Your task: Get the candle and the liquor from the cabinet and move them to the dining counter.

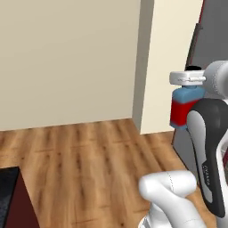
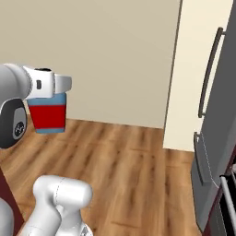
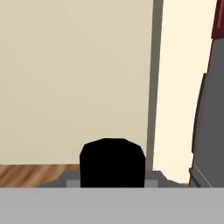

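The liquor, a squat bottle with a blue upper body and a wide red label, hangs in the air above the wooden floor. My gripper is shut on its neck from the side. From the left base the liquor shows beside my forearm, under the gripper. Its black cap rises at the bottom of the hand view. The candle and the cabinet are out of view. A black-topped corner on a red base sits at the lower left; I cannot tell whether it is the dining counter.
A grey fridge with long handles stands to the right, next to a cream side panel. Beige wall lies ahead. Open wooden floor stretches between the wall and my base.
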